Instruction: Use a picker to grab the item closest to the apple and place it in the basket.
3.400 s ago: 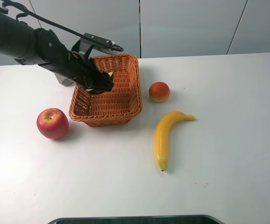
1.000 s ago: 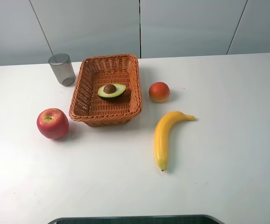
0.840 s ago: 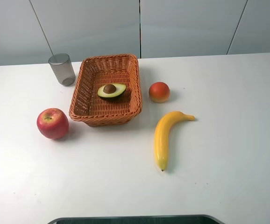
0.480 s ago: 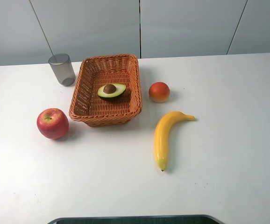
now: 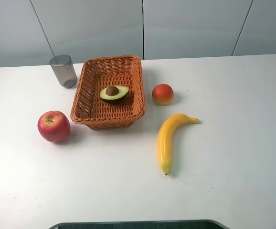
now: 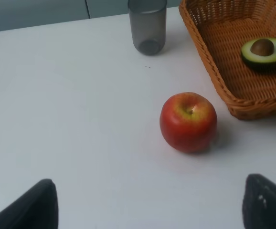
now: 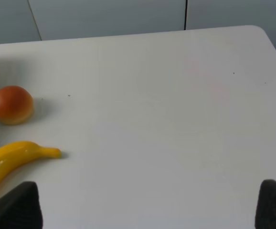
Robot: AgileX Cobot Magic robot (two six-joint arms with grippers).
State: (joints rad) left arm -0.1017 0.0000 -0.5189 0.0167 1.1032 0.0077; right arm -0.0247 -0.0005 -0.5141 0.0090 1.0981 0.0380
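A red apple (image 5: 54,126) rests on the white table, left of the woven basket (image 5: 108,123). Inside the basket lies a halved avocado (image 5: 113,92) with its brown pit facing up. Neither arm appears in the high view. In the left wrist view the apple (image 6: 188,122) sits ahead of my left gripper (image 6: 150,205), which is open with its fingertips far apart and nothing between them; the basket (image 6: 257,112) and avocado (image 6: 264,50) lie beyond. My right gripper (image 7: 144,205) is open too, over bare table.
A grey cup (image 5: 63,70) stands at the back, left of the basket. An orange-red round fruit (image 5: 163,94) sits right of the basket, with a yellow banana (image 5: 169,138) in front of it. In the right wrist view both the fruit (image 7: 12,104) and banana (image 7: 14,160) show.
The left arm, over the basket 3.4 s ago, has withdrawn from the high view, leaving the avocado in the basket. Nothing has moved in the last second.
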